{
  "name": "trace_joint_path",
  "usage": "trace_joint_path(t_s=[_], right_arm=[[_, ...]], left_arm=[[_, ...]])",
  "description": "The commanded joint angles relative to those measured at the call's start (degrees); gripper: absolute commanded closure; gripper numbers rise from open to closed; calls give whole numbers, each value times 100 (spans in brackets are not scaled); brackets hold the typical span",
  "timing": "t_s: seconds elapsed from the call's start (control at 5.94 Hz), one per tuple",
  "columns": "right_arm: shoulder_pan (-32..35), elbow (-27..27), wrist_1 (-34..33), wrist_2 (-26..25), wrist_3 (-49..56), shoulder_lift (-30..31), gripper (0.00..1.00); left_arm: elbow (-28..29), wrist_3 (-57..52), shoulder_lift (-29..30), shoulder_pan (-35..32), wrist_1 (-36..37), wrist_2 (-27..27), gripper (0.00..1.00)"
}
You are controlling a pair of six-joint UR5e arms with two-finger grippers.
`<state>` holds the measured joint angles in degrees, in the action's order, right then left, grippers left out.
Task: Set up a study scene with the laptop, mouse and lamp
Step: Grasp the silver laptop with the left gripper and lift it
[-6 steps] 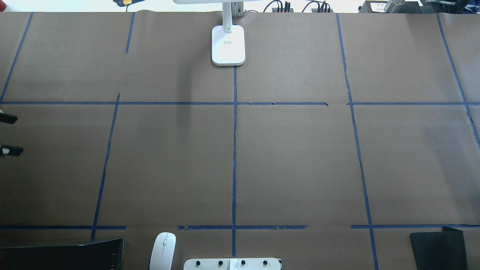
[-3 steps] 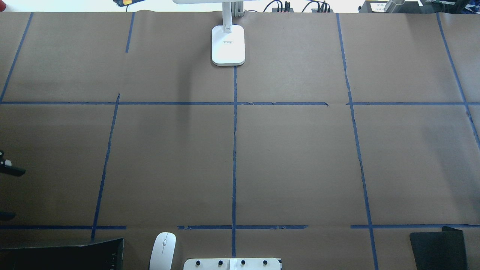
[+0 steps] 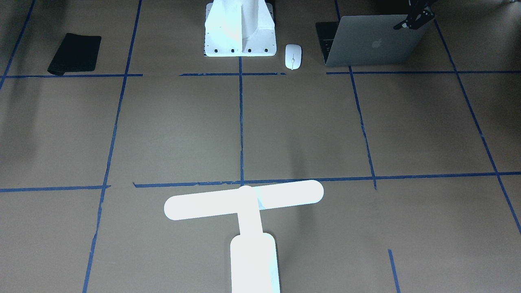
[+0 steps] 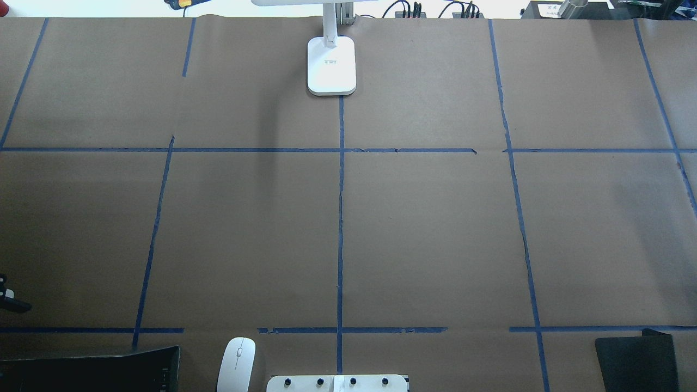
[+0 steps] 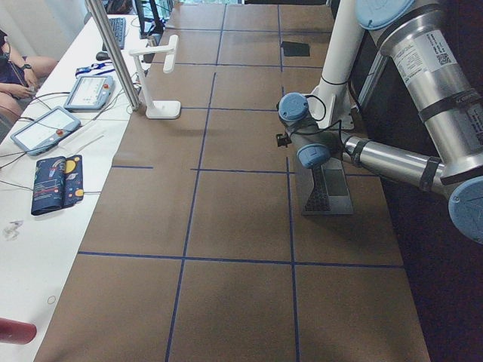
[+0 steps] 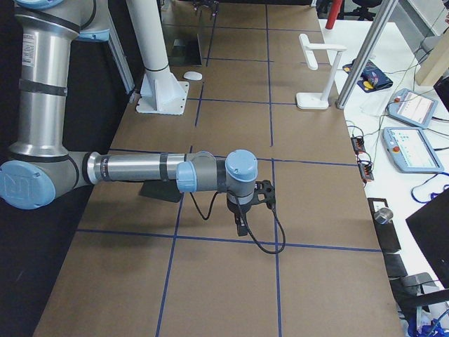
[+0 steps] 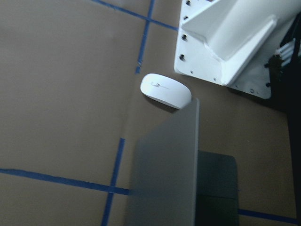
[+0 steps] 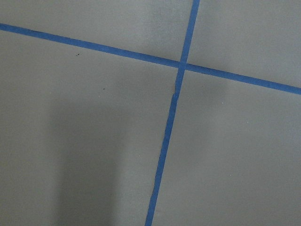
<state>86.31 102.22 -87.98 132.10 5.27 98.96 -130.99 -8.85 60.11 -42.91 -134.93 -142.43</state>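
Observation:
The grey laptop [image 3: 374,40] stands open at the robot's left near edge, its apple-logo lid facing away from the robot; it also shows in the overhead view [image 4: 92,370]. The white mouse [image 3: 293,56] lies between the laptop and the pedestal, and also shows in the left wrist view [image 7: 166,90]. The glowing white lamp [image 3: 244,199] stands at the far middle, its base [image 4: 331,65] on the centre tape line. My left gripper [image 3: 413,20] hangs open over the lid's outer top corner, holding nothing. My right gripper [image 6: 245,210] hovers over bare table; it is open.
A black mat [image 3: 75,53] lies at the near edge on the robot's right. The white bolted pedestal [image 3: 240,28] stands at the near middle. Blue tape lines [image 4: 340,218] grid the brown table. Tablets [image 6: 407,109] and cables lie beyond the far edge.
My left gripper's fingers have slid down the left edge of the overhead view toward the laptop. Two fingers showed before; one shows now. Nothing else moved.

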Motion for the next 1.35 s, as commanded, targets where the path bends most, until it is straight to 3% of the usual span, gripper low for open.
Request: trace_joint_path(t_s=[0.0,0.84,1.01,1.18], right_arm=[[0,-9,0,0,0,0,0],[0,-9,-9,0,0,0,0],[0,-9,-9,-9,0,0,0],[0,-18,-9,-9,9,0,0]], left_arm=[[73,6,-43,500,54,485,1],[433,-3,27,749,64,655,3],[486,6,18,758,64,655,16],[487,6,123,758,64,638,41]])
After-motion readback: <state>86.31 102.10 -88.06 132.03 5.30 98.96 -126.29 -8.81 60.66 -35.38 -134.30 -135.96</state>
